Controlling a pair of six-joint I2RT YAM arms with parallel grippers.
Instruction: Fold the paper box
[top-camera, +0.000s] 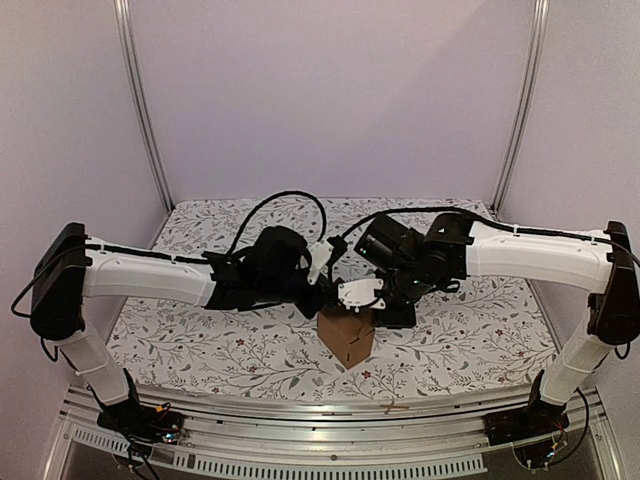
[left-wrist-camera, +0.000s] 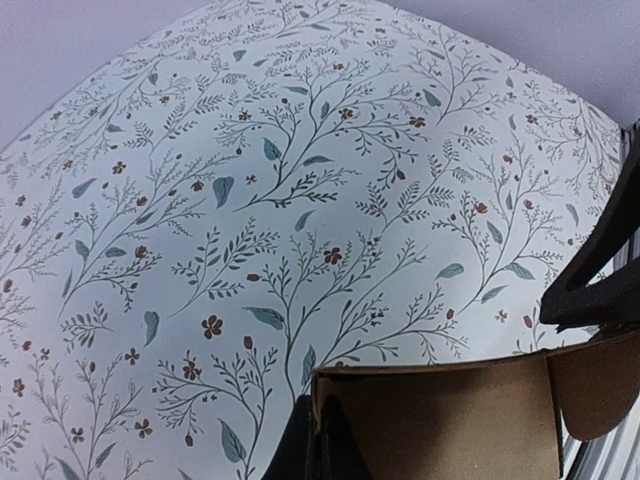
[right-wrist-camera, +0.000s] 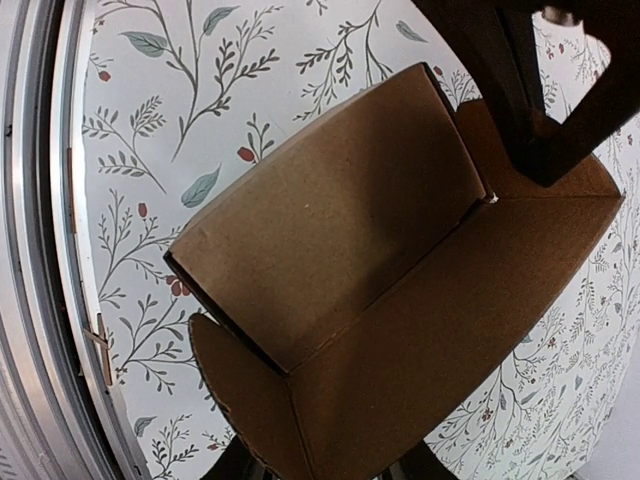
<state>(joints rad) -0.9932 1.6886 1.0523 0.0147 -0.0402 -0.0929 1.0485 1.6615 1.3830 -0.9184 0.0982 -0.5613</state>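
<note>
Walls of brown paper box (right-wrist-camera: 340, 230) stand half-folded.

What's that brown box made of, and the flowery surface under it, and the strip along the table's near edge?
The paper box looks like plain brown corrugated cardboard, matte, with creased folds and a rippled cut edge. The table cover seems printed cloth or vinyl, matte floral; which is unclear. The edge strip looks like bare metal, probably aluminium: silvery, softly reflective.

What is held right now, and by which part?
The left gripper pinches the paper box by the edge of one wall. The right gripper has its fingertips hidden by cardboard; its hold cannot be told.
</note>
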